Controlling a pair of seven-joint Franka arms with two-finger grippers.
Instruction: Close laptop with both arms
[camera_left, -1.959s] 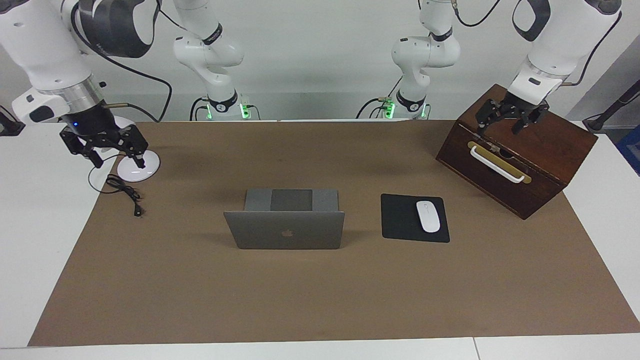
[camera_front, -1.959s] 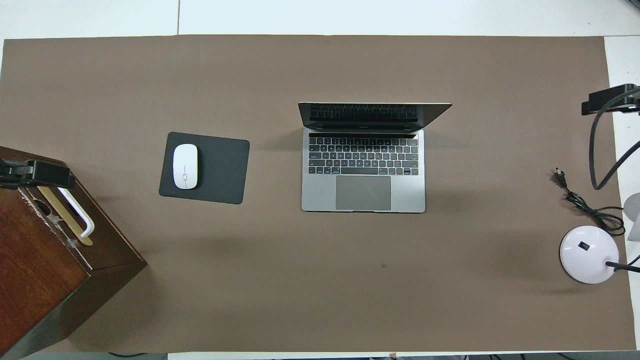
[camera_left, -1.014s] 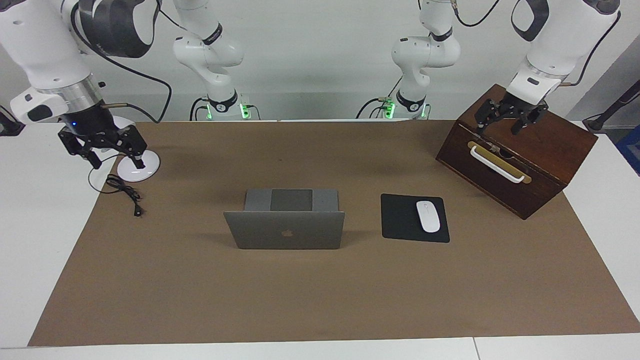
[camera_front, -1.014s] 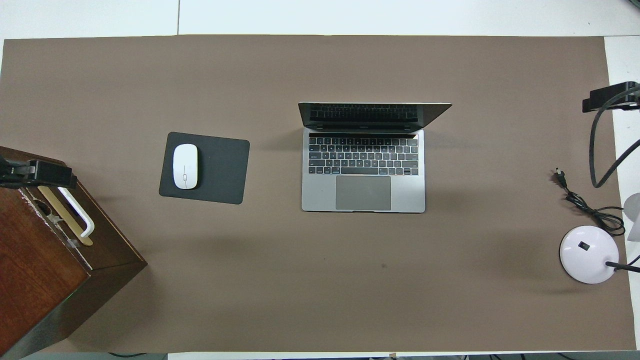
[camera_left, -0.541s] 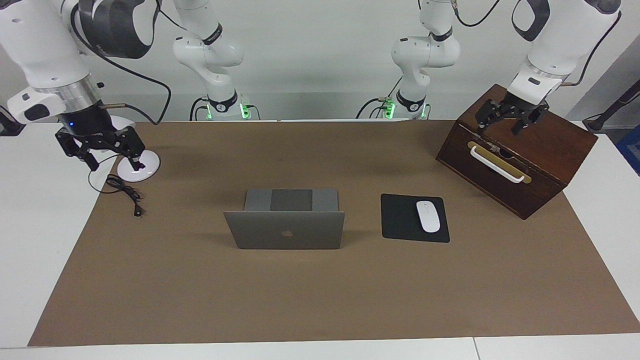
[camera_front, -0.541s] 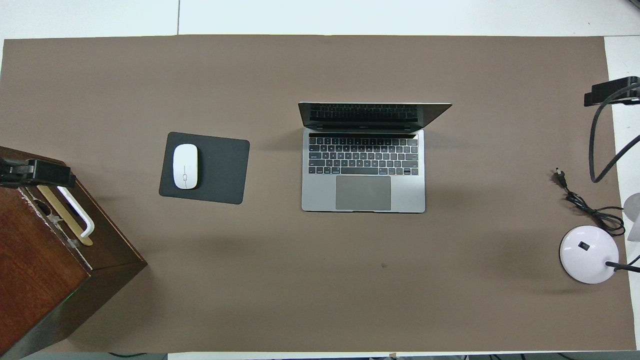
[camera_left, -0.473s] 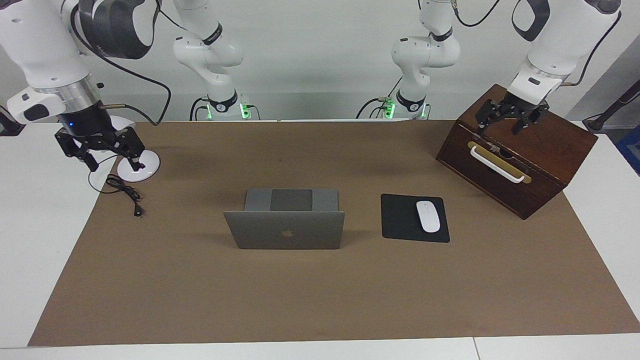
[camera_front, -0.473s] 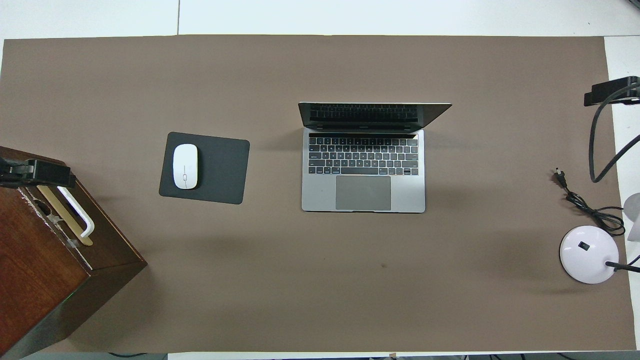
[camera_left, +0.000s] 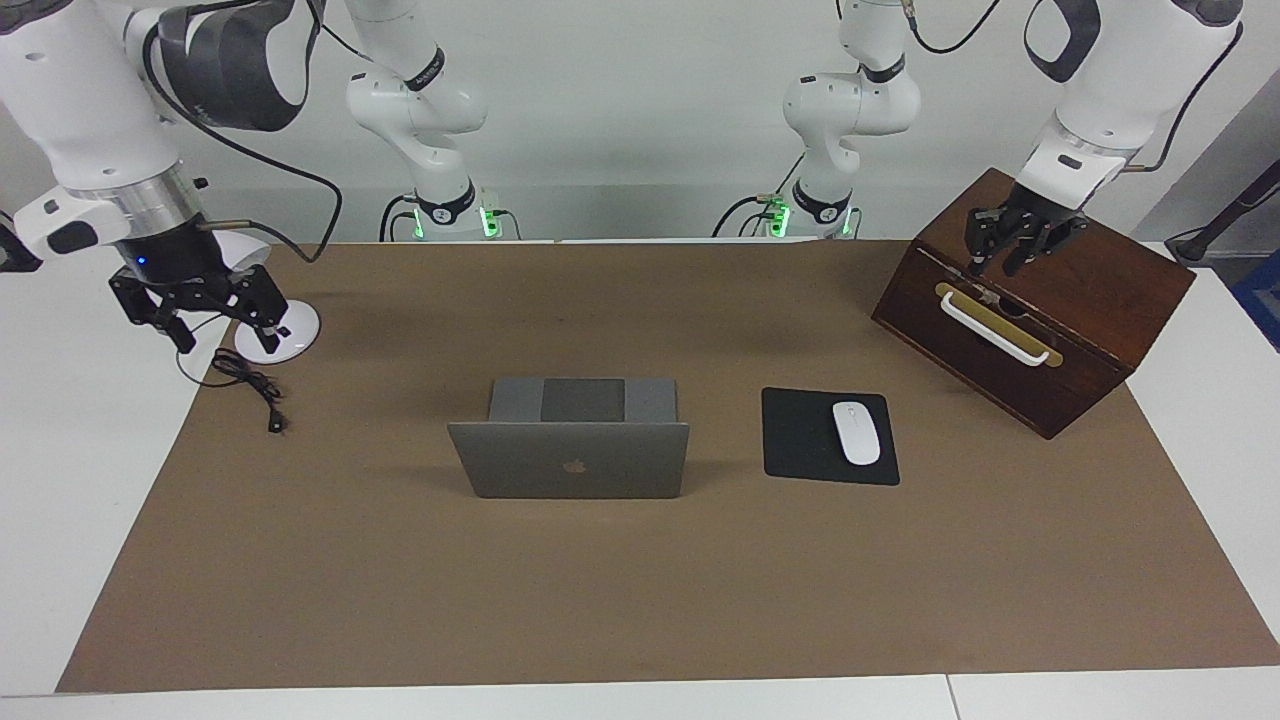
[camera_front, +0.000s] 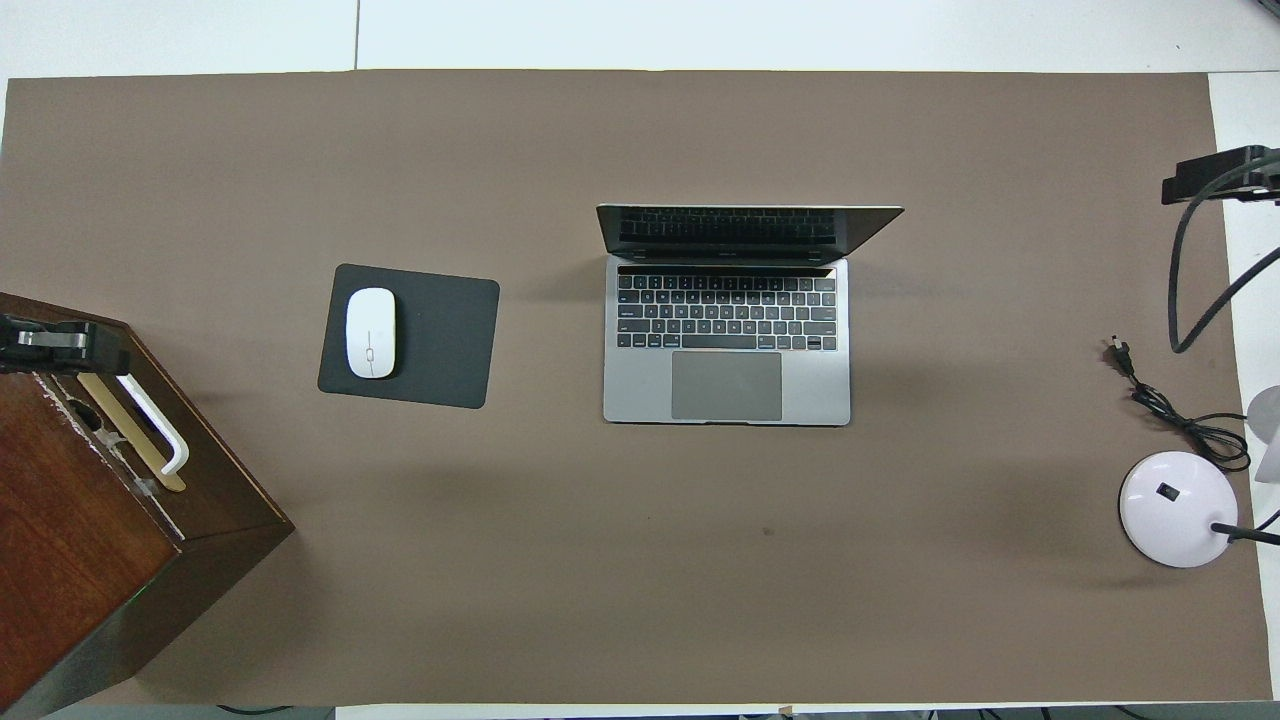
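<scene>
The grey laptop (camera_left: 570, 462) stands open in the middle of the brown mat, its lid with the dark logo roughly upright. The overhead view shows the laptop's (camera_front: 727, 340) keyboard and trackpad uncovered. My left gripper (camera_left: 1000, 262) hangs over the top of the wooden box, jaws drawn in to a narrow gap and holding nothing. Only the tip of the left gripper (camera_front: 62, 345) shows from above. Beyond the lamp base and cable at the right arm's end, my right gripper (camera_left: 226, 338) is open and empty; the right gripper (camera_front: 1215, 185) shows at the overhead view's edge. Both are well away from the laptop.
A black mouse pad (camera_left: 800, 440) with a white mouse (camera_left: 856, 432) lies beside the laptop toward the left arm's end. The dark wooden box (camera_left: 1040, 330) with a white handle stands at that end. A white round lamp base (camera_left: 285, 340) and a black cable (camera_left: 250, 385) lie at the right arm's end.
The left gripper's jaws have drawn in from wide to narrow over the box. The right gripper has drifted a little across the table's width. The laptop has not moved.
</scene>
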